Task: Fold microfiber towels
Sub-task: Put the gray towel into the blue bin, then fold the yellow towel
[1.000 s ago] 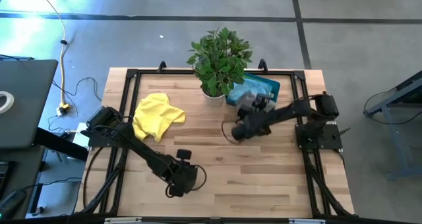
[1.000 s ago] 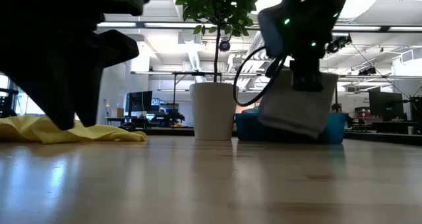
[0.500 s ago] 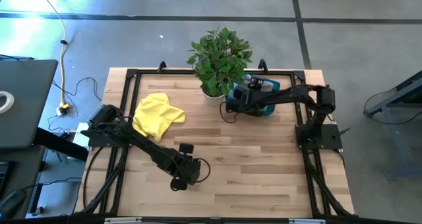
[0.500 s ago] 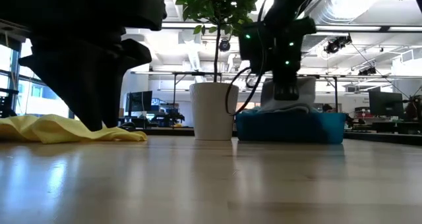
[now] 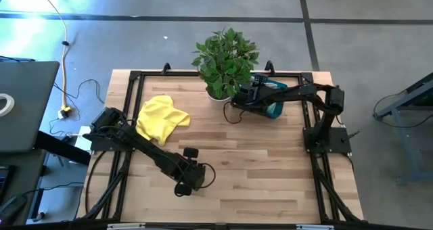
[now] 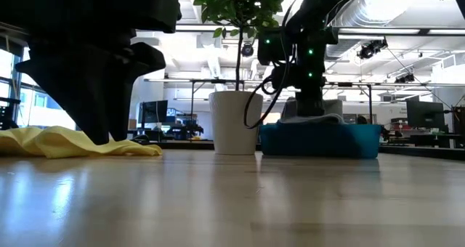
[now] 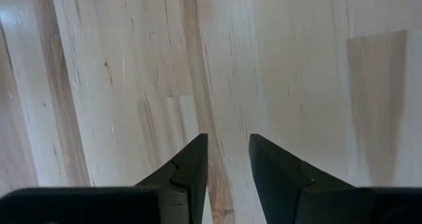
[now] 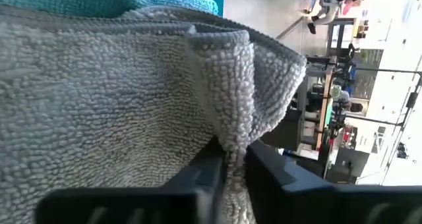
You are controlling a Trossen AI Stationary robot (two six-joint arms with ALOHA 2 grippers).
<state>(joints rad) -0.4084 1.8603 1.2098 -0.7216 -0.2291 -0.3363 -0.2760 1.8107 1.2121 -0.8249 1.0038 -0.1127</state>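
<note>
A: We have the right gripper (image 8: 227, 161) over the teal bin (image 5: 276, 89) at the back of the counter (image 5: 270, 169), just beside the potted plant (image 5: 225, 61). Its jaws are pinching a fold of the grey towel (image 8: 119, 99), which sits on top of the bin's contents.

B: Then we should let go only once the cloth rests flat, and lift straight up so the looped pile doesn't snag and drag the fold open.

A: Agreed. That grey towel is thick and nubbly with a stitched hem, so it should hold its shape.

B: And the left gripper (image 7: 224, 165)?

A: Near the front of the bare wood, jaws parted and empty. The yellow towel (image 5: 161, 119) lies crumpled and soft at the back left, not yet folded. That's our likely next one.
</note>
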